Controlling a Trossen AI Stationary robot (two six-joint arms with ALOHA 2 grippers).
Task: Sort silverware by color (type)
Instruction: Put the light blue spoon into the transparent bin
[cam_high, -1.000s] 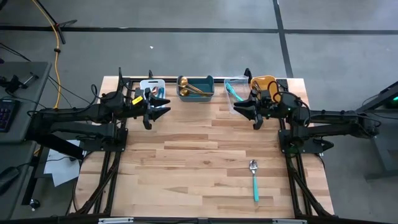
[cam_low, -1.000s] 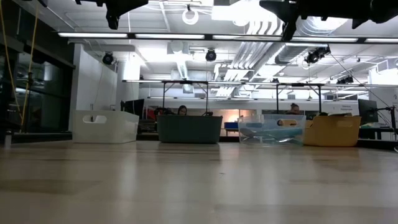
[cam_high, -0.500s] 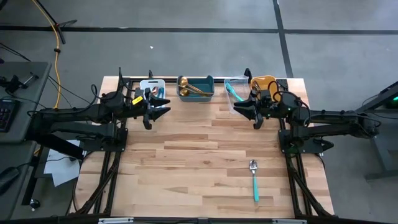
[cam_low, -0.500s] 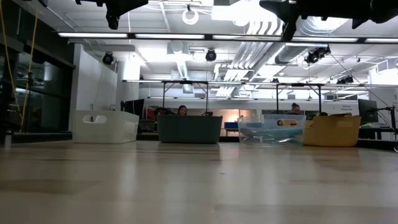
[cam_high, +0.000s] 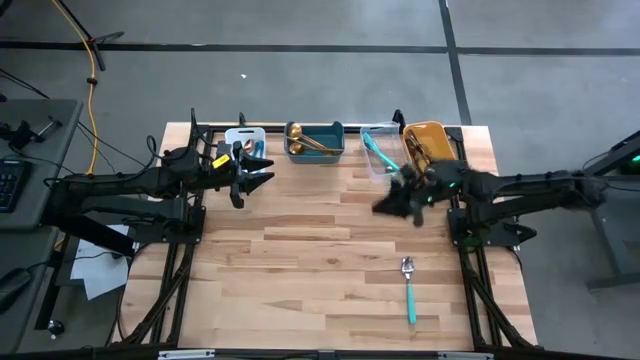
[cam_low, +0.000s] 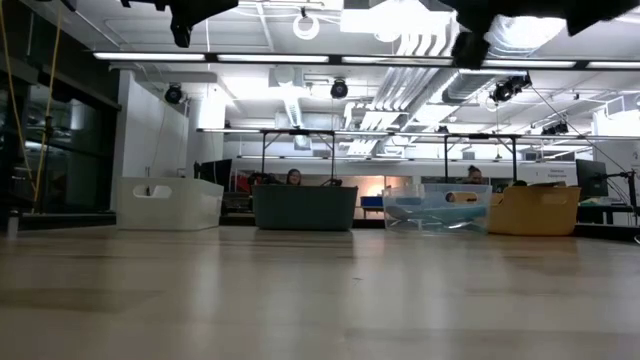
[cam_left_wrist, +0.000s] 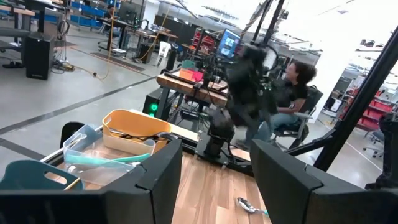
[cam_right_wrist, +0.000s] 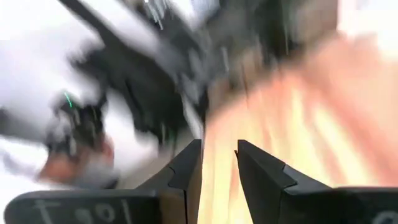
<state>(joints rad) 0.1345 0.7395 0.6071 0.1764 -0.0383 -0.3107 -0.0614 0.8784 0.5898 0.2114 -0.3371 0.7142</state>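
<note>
One spoon (cam_high: 408, 288) with a silver bowl and a teal handle lies flat on the wooden table, near the right front; the left wrist view also catches this spoon (cam_left_wrist: 249, 206). Gold spoons (cam_high: 305, 141) lie in the teal bin (cam_high: 334, 130), a teal-handled piece (cam_high: 374, 151) in the clear bin (cam_high: 385, 131), and dark pieces (cam_high: 417, 151) in the orange bin (cam_high: 432, 128). My right gripper (cam_high: 388, 205) hovers open in front of the clear bin with nothing between its fingers (cam_right_wrist: 186, 168). My left gripper (cam_high: 262, 174) waits open by the white bin (cam_high: 243, 134).
The four bins stand in a row along the far edge: white (cam_low: 170, 203), teal (cam_low: 305, 207), clear (cam_low: 437, 207), orange (cam_low: 533, 210). Bare wood (cam_high: 320, 260) stretches from the bins to the near edge. People sit at desks in the room beyond.
My right gripper has swung away from the clear and orange bins toward the table's middle and near edge, rolling its wrist as it went, so the orange bin now shows uncovered. Its finger gap looks unchanged. The spoon on the table has not moved.
</note>
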